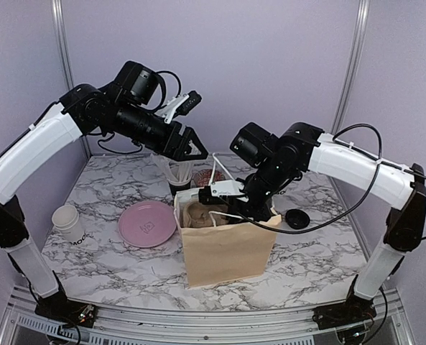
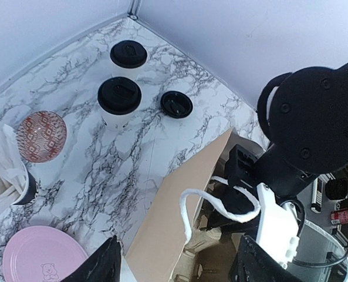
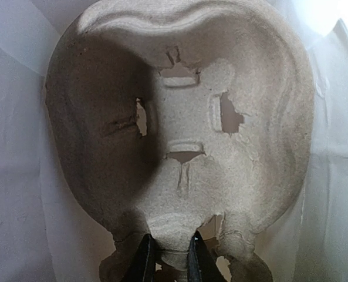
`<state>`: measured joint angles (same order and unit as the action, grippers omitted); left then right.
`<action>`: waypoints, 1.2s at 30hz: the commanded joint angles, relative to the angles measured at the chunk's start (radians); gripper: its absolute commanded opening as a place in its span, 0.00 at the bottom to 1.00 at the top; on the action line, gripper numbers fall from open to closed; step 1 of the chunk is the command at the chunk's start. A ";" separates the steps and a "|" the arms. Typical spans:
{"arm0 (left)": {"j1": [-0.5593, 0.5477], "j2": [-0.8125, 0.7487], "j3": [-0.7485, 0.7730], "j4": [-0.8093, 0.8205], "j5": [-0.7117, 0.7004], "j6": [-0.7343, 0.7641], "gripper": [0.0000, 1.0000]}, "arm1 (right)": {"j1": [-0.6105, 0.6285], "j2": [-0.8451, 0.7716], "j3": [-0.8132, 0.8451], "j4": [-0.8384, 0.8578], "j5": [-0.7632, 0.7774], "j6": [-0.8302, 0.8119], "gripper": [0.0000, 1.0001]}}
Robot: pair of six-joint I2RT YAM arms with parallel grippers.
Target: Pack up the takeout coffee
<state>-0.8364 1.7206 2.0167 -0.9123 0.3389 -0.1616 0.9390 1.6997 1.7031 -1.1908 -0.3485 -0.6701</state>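
A white paper cup with a round black lid, the takeout coffee [image 2: 120,101], stands on the marble table. A second lidded cup [image 2: 128,57] stands just beyond it. Both are hidden behind the right arm in the top view. The brown paper bag [image 1: 223,248] stands upright at the table's middle front. My right gripper [image 3: 169,261] reaches down into it, shut on a tab of a moulded pulp cup carrier [image 3: 185,117]. My left gripper [image 2: 182,267] hovers open above the bag's white handle [image 2: 188,205] with nothing between its fingers.
A pink plate [image 1: 148,223] lies left of the bag. A stack of white cups [image 1: 69,223] stands at the far left. Behind the bag are a black cup of straws [image 2: 12,182] and a red patterned bowl [image 2: 40,136]. A loose black lid [image 1: 297,218] lies to the right.
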 commanded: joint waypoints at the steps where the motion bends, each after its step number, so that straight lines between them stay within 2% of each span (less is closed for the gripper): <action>1: 0.007 -0.101 -0.053 0.079 -0.128 -0.011 0.70 | 0.009 0.019 -0.009 -0.018 0.061 0.007 0.14; 5: 0.015 -0.184 -0.145 0.129 -0.193 -0.008 0.72 | 0.010 0.026 -0.031 -0.043 0.076 -0.013 0.15; 11: 0.088 -0.257 -0.247 0.157 -0.275 -0.021 0.73 | 0.023 -0.002 -0.088 -0.057 0.136 -0.045 0.15; 21: 0.120 -0.275 -0.326 0.209 -0.269 -0.049 0.74 | 0.038 -0.041 -0.192 -0.056 0.138 -0.041 0.15; 30: 0.123 -0.265 -0.335 0.223 -0.257 -0.054 0.74 | 0.040 -0.083 -0.349 0.083 0.128 -0.012 0.15; 36: 0.123 -0.269 -0.353 0.228 -0.242 -0.061 0.74 | 0.040 -0.062 -0.431 0.148 0.174 -0.002 0.15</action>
<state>-0.7189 1.4670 1.6825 -0.7078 0.0799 -0.2134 0.9684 1.6283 1.3102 -1.0786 -0.2138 -0.6914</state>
